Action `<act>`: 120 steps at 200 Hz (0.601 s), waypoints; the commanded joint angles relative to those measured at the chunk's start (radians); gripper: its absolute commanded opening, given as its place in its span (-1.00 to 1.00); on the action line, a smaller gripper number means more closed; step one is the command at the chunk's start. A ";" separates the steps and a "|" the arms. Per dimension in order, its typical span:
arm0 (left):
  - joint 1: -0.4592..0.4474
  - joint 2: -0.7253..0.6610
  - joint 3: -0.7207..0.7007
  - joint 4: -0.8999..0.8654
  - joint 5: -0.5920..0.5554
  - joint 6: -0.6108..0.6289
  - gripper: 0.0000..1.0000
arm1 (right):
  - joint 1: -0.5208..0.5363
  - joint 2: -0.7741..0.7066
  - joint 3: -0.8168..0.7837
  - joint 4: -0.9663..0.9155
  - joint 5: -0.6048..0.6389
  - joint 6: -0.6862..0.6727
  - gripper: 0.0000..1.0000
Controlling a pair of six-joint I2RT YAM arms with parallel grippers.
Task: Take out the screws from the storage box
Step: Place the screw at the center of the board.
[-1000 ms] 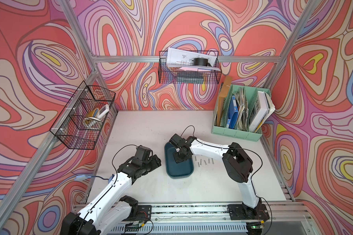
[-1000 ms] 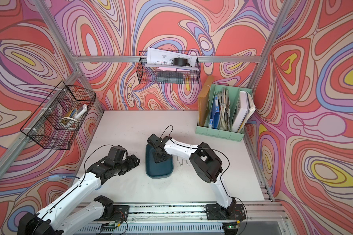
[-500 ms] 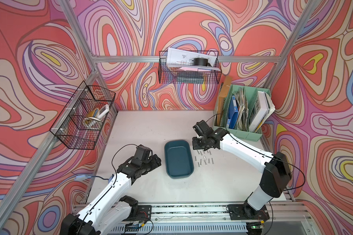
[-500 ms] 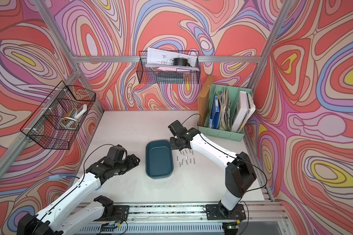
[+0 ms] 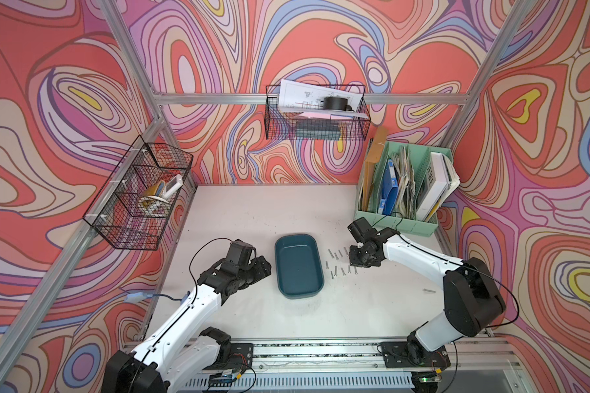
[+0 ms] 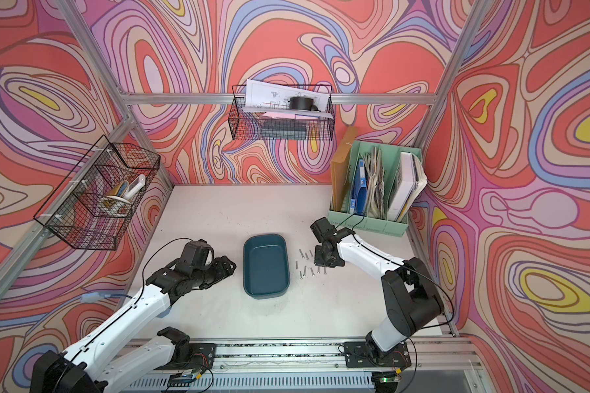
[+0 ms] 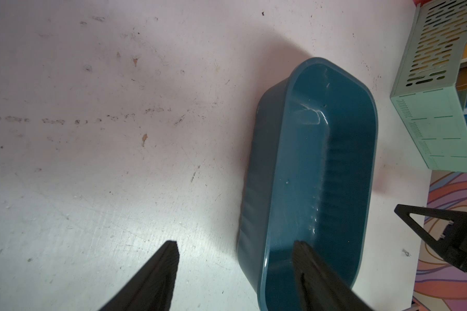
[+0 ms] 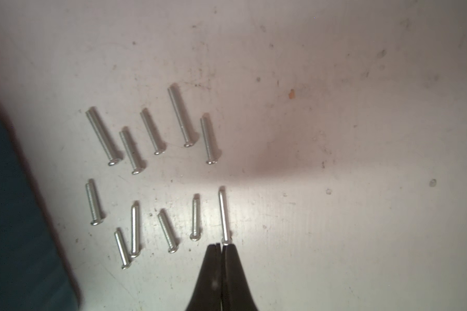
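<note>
- The shallow dark teal plastic storage tray [image 5: 298, 268], rectangular with rounded corners, sits near the middle of the pale, scuffed counter [image 5: 252, 211]. Both top views and the left wrist view show nothing in it.
- The small silver-grey metal screws [image 8: 102, 136] lie on the counter just beside the tray's long side, on the right arm's side. They form two loose rows with their shanks roughly parallel, and none of them touches the tray.
- One further lone grey screw [image 5: 429, 290] lies well apart from the group, nearer the right arm's base.
- The right hand [image 8: 221, 245] is low over the outer end of the nearer row with its jaws pressed together. The head of a long thin silver screw [image 8: 223, 215] lines up with their very tips in the wrist view, but the jaws hold nothing. Its shank already rests on the counter.
- The left hand [image 7: 236, 258] hovers low beside the tray's other long side with its fingers spread apart, holding nothing. In its wrist view one finger [image 7: 305, 269] overlaps the tray's rim.
- Step in hand, as I judge it: the empty right hand is moving on past the row, away from the tray. With the tray bare, the unloading looks all but finished.
- The next move calls for carrying the right hand on sideways, away from the row. That should keep the tips from brushing the neighbouring screws.
</note>
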 commanded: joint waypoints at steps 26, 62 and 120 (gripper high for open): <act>0.005 -0.008 -0.007 0.091 0.068 0.043 0.46 | -0.018 -0.058 -0.023 0.049 0.081 0.073 -0.77; 0.005 -0.031 0.003 0.103 0.055 0.068 0.47 | -0.026 -0.157 -0.051 0.056 0.186 0.137 -0.63; 0.005 -0.025 -0.009 0.121 0.068 0.064 0.48 | -0.075 -0.302 -0.103 -0.148 0.424 0.384 -0.39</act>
